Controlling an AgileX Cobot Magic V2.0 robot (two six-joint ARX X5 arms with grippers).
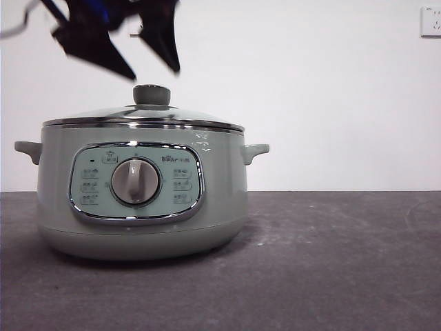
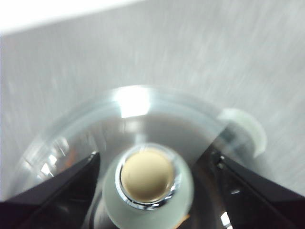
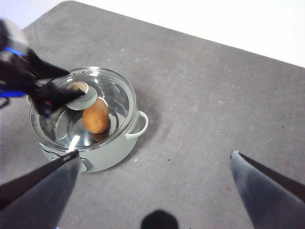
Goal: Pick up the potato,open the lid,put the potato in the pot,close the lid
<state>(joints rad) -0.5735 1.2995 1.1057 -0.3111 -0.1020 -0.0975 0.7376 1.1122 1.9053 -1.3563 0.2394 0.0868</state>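
Spread wide above the lid's [image 1: 143, 116] knob hangs my left tool [image 1: 153, 72], while only my right wrist view shows the orange-brown potato [image 3: 96, 116] inside the pot [image 1: 141, 200].

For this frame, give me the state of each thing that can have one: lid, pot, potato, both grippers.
lid: seated on the pot, closed.
pot: upright on the table, covered.
potato: inside the pot, seen through the glass.
left gripper: open, jaws either side of the lid knob, just above it, holding nothing.
right gripper: open, empty, high over the table, away from the pot.
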